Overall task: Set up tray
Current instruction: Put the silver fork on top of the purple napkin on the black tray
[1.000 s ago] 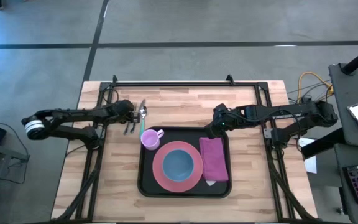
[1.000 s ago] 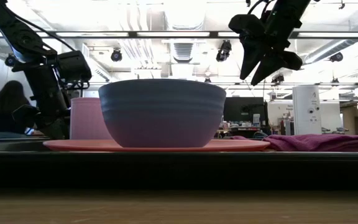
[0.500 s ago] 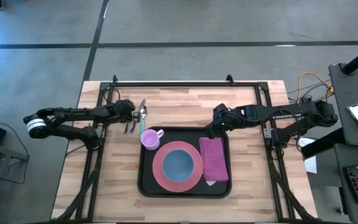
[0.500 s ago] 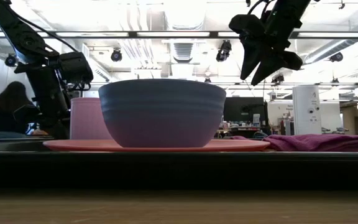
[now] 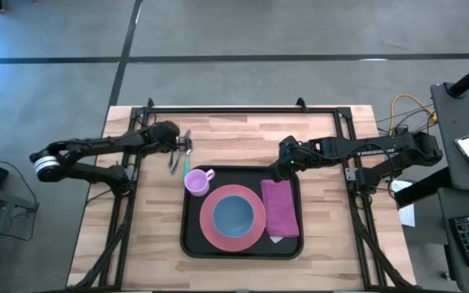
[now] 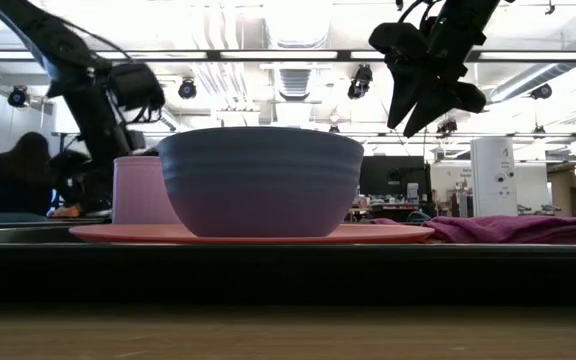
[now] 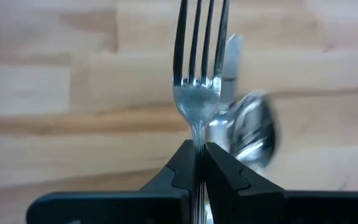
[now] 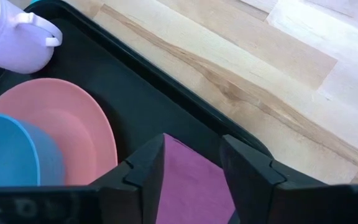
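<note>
A metal fork (image 7: 199, 74) lies between the shut fingers of my left gripper (image 5: 181, 146), over the wood to the far left of the black tray (image 5: 187, 238). Behind the fork, a spoon (image 7: 253, 127) and a knife (image 7: 230, 62) lie on the table. On the tray sit a pink plate (image 5: 208, 230) with a blue bowl (image 5: 234, 216) on it, a purple cup (image 5: 198, 181) and a magenta napkin (image 5: 280, 207). My right gripper (image 5: 278, 169) hangs open above the tray's far right corner, over the napkin's far end (image 8: 191, 180). My left gripper pinches the fork's neck (image 7: 197, 138), just behind the tines, between its two fingers. The fingers point down across the fork, whose tines point toward the table's far edge. The handle runs back between the fingers and is partly hidden by them. The fork looks raised off the wood.
A black metal frame (image 5: 243, 108) runs along the table's far edge and down both sides. Bare wood lies to the left and right of the tray. In the low view a person (image 6: 8, 175) sits in the room behind the table.
My left gripper has gone up and a little toward the table's far edge, with the fork in it. The spoon and the knife have stayed on the wood. My right gripper has kept still above the tray.
</note>
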Controlling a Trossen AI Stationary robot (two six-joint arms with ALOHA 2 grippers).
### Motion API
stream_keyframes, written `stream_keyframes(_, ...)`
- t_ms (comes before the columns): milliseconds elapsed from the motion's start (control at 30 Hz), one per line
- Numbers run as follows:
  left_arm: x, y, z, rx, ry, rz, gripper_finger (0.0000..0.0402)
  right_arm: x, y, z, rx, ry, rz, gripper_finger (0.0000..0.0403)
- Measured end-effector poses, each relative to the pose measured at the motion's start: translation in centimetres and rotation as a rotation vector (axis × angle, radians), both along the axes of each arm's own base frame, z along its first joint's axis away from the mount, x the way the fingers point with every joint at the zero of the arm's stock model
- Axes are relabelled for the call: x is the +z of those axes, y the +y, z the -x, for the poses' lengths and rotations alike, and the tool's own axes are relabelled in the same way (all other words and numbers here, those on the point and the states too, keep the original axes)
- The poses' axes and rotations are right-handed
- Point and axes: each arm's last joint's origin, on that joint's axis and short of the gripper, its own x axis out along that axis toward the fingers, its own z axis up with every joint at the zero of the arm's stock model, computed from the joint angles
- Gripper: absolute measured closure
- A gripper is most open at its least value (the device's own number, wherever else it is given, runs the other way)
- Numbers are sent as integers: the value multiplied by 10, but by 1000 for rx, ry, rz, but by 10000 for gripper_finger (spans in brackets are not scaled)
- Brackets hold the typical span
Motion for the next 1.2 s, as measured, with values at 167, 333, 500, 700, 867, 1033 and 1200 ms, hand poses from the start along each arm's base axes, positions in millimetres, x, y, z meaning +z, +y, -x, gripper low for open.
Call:
stream_keyframes(167, 27, 2, -12, -24, -26, -19, 400, 0, 0, 0, 0, 0, 0, 263)
stream_keyframes(333, 70, -1, -32, -76, -99, -85, 400, 2, -3, 1, -16, -8, 7, 271)
stream_keyframes(500, 117, -12, -55, -155, -232, -161, 400, 2, -14, 2, -58, -14, 11, 279)
stream_keyframes(700, 151, -41, -90, -294, -338, -172, 401, 3, -19, 3, -70, -21, 3, 290)
stream_keyframes(867, 165, -74, -134, -461, -411, -189, 401, 13, -12, 6, -32, -77, -30, 301)
stream_keyframes(1033, 171, -96, -172, -653, -323, -255, 401, 39, 2, 16, -6, -265, -62, 313)
stream_keyframes(1200, 172, -107, -202, -757, -256, -303, 401, 66, 13, 30, -42, -466, -134, 314)
